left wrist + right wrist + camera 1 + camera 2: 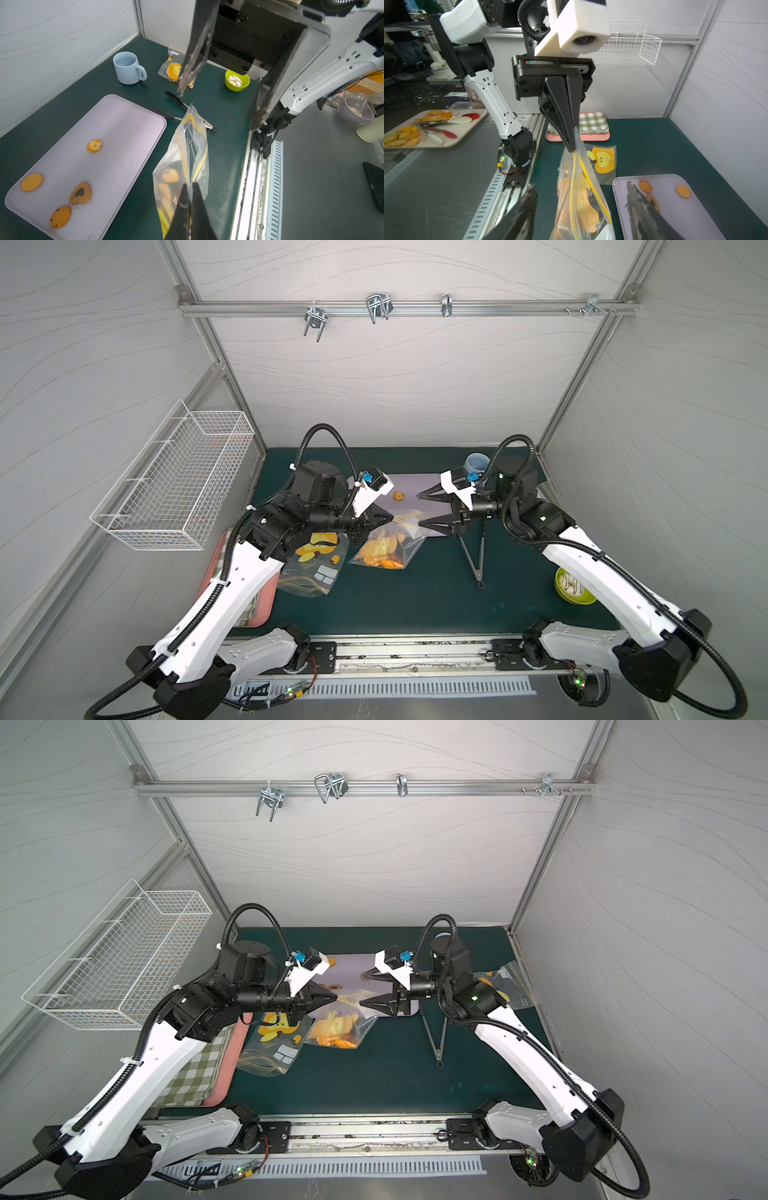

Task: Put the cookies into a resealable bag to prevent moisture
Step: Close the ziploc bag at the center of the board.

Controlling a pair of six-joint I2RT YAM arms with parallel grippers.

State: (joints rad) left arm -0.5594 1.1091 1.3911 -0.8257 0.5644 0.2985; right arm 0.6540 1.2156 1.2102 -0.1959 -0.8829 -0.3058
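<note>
Cookies (380,552), flat orange-golden biscuits, sit heaped in the bottom of a clear plastic resealable bag with yellow zip lines (405,541), which hangs above the dark green table mat (415,597). The left gripper (390,519), black fingers pressed together, pinches one corner of the bag's top edge, while the right gripper (419,510) faces it with its jaws spread wide near the opposite corner, holding nothing. Beyond them, four more biscuits (31,182) lie loose on the pale lilac rectangular plastic tray (124,128), and a light blue ceramic mug (477,462) stands at the far edge.
</note>
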